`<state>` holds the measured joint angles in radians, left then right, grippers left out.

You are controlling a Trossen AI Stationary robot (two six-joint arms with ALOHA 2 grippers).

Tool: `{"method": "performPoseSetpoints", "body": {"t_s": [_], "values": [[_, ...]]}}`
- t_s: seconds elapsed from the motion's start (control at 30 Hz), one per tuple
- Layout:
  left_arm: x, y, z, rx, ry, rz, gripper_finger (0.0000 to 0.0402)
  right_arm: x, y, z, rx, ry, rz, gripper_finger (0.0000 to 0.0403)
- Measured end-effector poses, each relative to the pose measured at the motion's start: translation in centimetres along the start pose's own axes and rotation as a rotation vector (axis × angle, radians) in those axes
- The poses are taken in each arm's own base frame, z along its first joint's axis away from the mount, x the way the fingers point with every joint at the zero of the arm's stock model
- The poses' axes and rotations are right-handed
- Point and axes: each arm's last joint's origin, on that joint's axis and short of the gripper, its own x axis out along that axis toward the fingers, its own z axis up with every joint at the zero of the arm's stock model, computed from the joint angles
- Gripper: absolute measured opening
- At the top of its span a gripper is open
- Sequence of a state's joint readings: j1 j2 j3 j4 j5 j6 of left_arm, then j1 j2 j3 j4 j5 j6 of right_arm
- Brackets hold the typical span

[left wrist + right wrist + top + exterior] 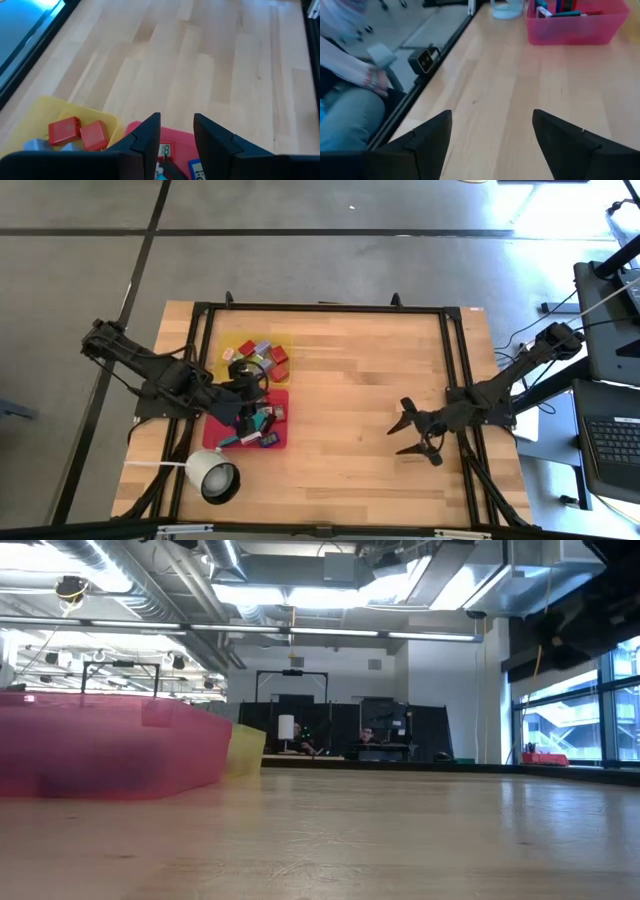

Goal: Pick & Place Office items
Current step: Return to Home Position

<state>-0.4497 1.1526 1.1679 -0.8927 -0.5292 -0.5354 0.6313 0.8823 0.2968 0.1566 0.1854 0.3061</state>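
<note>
The left claw [252, 390] hangs well above the table with its two dark fingers [149, 135] parted by a narrow gap and nothing between them. It sits over the seam where two trays meet. Seen from above, the yellow tray [232, 345] lies at 12 o'clock from it and the red tray [283, 442] at 6 o'clock, the two trays touching edge to edge.

All the office items [262, 356] that can be seen lie inside these trays. In the yellow one are two red blocks [65, 131] side by side, with grey and purple pieces next to them. In the red one are teal, blue and black pieces [258, 426], and one with a small number display [165, 149] shows just below the left claw's gap.

At 7 o'clock from this claw, past the red tray, a white lamp [212, 475] with a cord stands near the table [350, 370] edge.

Well apart, between 3 and 4 o'clock, the right claw [420, 436] hovers over bare wood with its fingers [431, 131] spread wide and empty. It faces the red tray across the table. In its own view a person [350, 102] sits just off the table's edge.
</note>
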Motion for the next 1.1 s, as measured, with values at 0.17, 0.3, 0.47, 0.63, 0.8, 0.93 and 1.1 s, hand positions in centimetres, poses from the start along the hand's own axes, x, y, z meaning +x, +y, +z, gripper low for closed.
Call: {"method": "performPoseSetpoints", "body": {"t_s": [0.17, 0.3, 0.47, 0.63, 0.8, 0.93, 1.1], "values": [[0.4, 0.7, 0.3, -0.002, 0.002, 0.028, 0.0114, -1.1, -1.3, -2.2, 0.042, -0.087, 0.035, 0.0279], [0.7, 1.2, 0.6, -0.017, 0.018, 0.026, 0.0114, -1.6, -2.2, -3.9, 0.069, -0.154, 0.047, 0.0279], [1.1, 1.8, 0.9, -0.037, 0.034, 0.018, 0.0114, -1.8, -2.9, -4.7, 0.104, -0.167, 0.033, 0.0279], [1.4, 2.4, 1.1, -0.058, 0.034, 0.037, 0.0114, -2.0, -3.3, -4.2, 0.095, -0.196, 0.066, 0.0279], [1.6, 3.0, 1.4, -0.080, 0.033, 0.063, 0.0114, -2.5, -4.3, -3.4, 0.061, -0.265, 0.047, 0.0279], [1.8, 3.5, 1.5, -0.079, 0.029, 0.090, 0.0114, -3.0, -5.3, -2.9, 0.059, -0.304, 0.046, 0.0279], [2.0, 4.0, 1.7, -0.080, 0.020, 0.129, 0.0114, -3.4, -6.9, -2.9, 0.105, -0.292, 0.029, 0.0279]]}}
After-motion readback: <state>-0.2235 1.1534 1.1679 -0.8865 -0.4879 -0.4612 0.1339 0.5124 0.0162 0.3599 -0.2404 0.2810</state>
